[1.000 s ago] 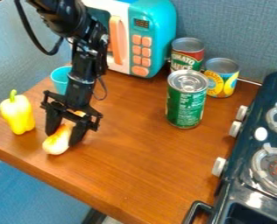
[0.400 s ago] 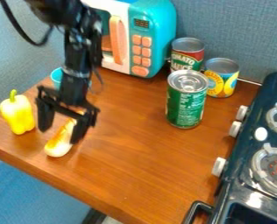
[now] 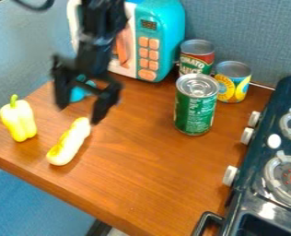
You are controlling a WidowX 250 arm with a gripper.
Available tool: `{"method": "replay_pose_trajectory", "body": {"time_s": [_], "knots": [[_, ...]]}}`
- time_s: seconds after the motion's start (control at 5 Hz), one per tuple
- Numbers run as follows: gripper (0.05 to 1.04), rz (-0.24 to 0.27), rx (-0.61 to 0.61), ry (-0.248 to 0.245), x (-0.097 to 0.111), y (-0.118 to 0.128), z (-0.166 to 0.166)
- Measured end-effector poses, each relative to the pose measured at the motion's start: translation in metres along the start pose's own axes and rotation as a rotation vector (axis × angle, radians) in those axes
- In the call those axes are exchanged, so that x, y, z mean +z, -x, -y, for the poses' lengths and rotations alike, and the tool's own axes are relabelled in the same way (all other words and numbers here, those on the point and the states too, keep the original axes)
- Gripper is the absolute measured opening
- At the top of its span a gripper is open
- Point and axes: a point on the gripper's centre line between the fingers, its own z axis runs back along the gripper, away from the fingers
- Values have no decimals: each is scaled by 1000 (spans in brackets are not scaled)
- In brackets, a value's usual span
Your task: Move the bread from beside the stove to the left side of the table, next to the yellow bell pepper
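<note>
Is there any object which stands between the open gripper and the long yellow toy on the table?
Nothing visible stands between the gripper and the long yellow toy. The yellow pepper stands off to one side, and the blue cup shows behind the gripper, farther back.

Yellow pepper [image 3: 18, 120], teal-and-white microwave [image 3: 163, 34] with orange buttons [image 3: 148, 54], green can [image 3: 195, 109]

Cyl. metal food cans x3: 1 w/ green label [image 3: 195, 108], 1 w/ red-&-green label [image 3: 196, 57], 1 w/ yellow-&-blue label [image 3: 233, 82]. Yellow bell pepper [image 3: 17, 120] x1, long pale-yellow toy food pc. [image 3: 68, 143] x1, turquoise cup [image 3: 78, 94] x1. Boxy teal-&-white toy microwave [image 3: 165, 34] x1, w/ 7 orange btns. Dark toy stove [image 3: 243, 203] x1, w/ 2 round grey burners in view.
</note>
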Motion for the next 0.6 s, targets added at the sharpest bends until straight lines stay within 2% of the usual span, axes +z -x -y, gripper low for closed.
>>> {"method": "replay_pose_trajectory", "body": {"time_s": [0.2, 0.4, 0.6], "knots": [[1001, 78, -97, 52, 23, -23, 38], [1001, 98, -193, 40, 25, -36, 90], [1001, 130, -233, 68, 28, -59, 120]]}}
